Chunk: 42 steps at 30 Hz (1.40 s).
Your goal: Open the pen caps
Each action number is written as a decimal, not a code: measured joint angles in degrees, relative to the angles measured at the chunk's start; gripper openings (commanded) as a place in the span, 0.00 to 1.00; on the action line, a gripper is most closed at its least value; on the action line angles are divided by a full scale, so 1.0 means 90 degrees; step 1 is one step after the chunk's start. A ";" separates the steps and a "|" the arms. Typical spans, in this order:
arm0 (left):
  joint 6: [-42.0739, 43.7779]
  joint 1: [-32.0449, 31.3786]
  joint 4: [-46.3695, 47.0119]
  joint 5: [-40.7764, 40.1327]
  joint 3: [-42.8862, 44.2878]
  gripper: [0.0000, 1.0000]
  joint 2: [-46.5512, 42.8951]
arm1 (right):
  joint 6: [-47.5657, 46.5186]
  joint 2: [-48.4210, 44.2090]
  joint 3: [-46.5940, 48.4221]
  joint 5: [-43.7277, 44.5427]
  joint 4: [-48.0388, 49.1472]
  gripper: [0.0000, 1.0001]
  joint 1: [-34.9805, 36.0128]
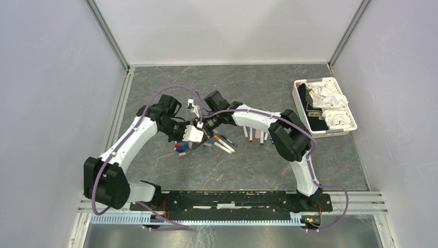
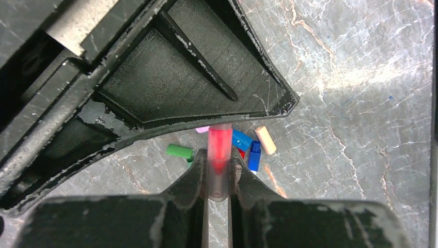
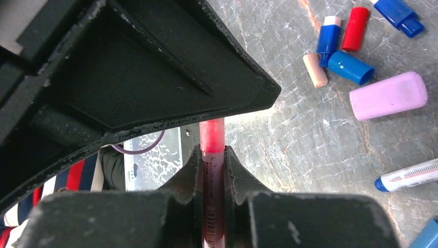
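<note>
One red pen is held in the air between both grippers. My left gripper [image 2: 219, 161] is shut on its translucent red cap [image 2: 219, 143], whose rounded end pokes back between the fingers. My right gripper [image 3: 212, 156] is shut on the pen's barrel [image 3: 213, 206], which shows a barcode, and the red cap [image 3: 212, 134] sticks out past the fingertips. From above, the two grippers meet tip to tip, left [image 1: 192, 134] and right [image 1: 204, 124]. Loose caps lie on the table below: green [image 2: 179, 151], blue [image 2: 241, 139], peach [image 2: 265, 139], red [image 3: 356, 21].
Several white pens [image 1: 223, 143] lie to the right of the grippers, more [image 1: 255, 135] under the right arm. A pale purple block [image 3: 388, 95] and a blue-tipped pen [image 3: 408, 175] lie near the caps. A white basket [image 1: 298, 98] of cloth stands at the right.
</note>
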 measured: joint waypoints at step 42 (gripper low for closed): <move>-0.2399 0.1188 0.2574 -0.0792 0.0527 0.48 0.2844 | 0.0015 -0.2538 -0.2941 0.7184 -0.0306 0.05 -0.1887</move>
